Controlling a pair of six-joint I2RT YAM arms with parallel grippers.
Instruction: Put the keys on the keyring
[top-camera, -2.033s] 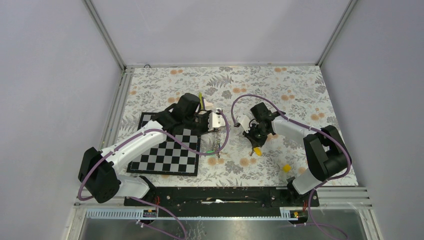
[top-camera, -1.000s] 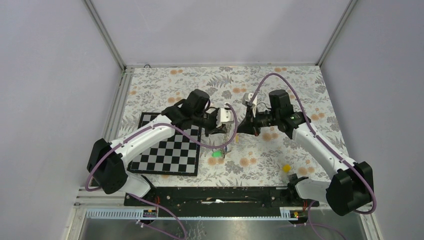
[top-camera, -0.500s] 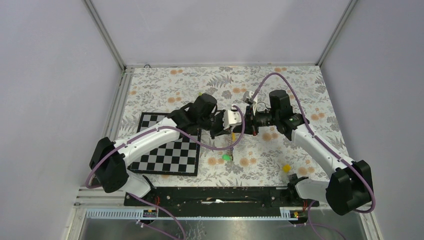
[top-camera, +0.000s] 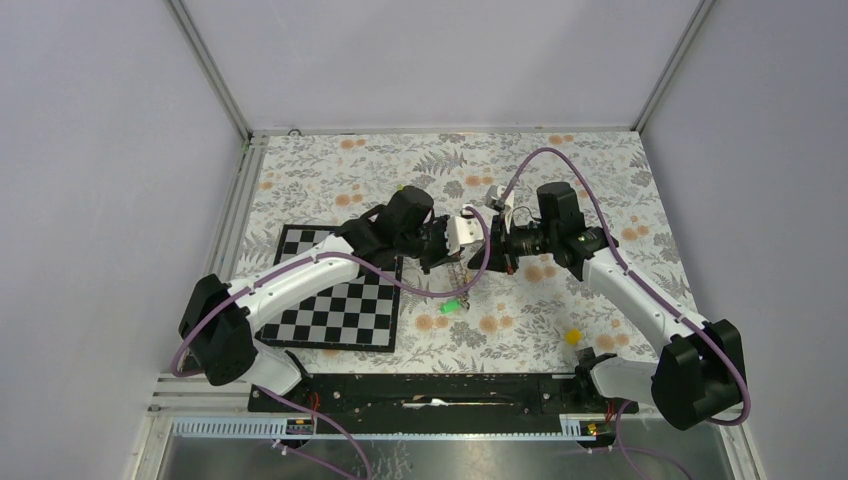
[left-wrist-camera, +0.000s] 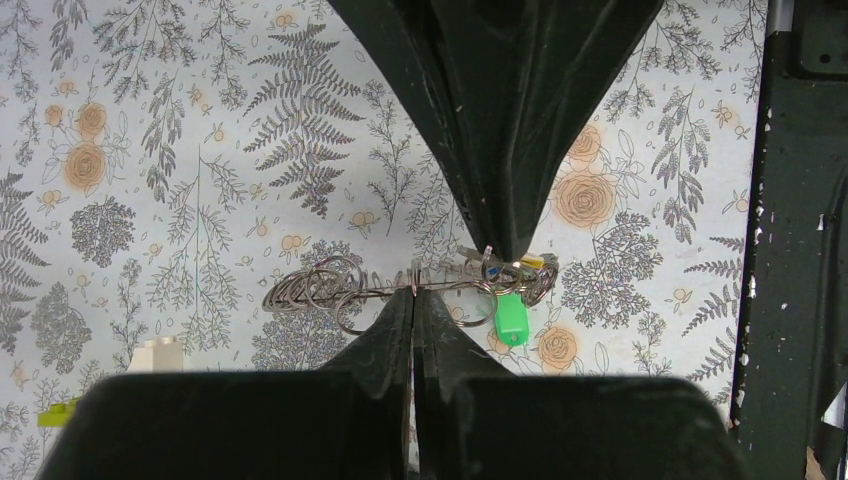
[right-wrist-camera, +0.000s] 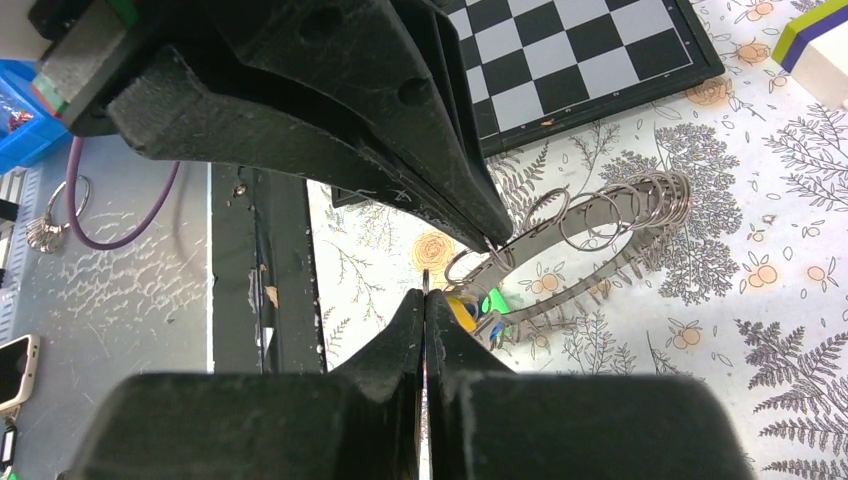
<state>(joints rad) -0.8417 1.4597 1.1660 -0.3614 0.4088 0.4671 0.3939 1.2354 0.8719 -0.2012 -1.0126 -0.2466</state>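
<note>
From above I could barely make out the keyring (left-wrist-camera: 330, 292). Seen from my left wrist it ran 9 to 3 over the surface (left-wrist-camera: 150, 150), my left fingers (left-wrist-camera: 395, 335) and right fingers (left-wrist-camera: 500, 150) both pinched shut on its wire, green key (left-wrist-camera: 511, 318) dangling toward 6.

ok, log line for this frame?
left hand: shut on thin grey-brown jagged metal keyring | right hand: shut, at ring's key end | green-headed key: hanging from ring
</note>
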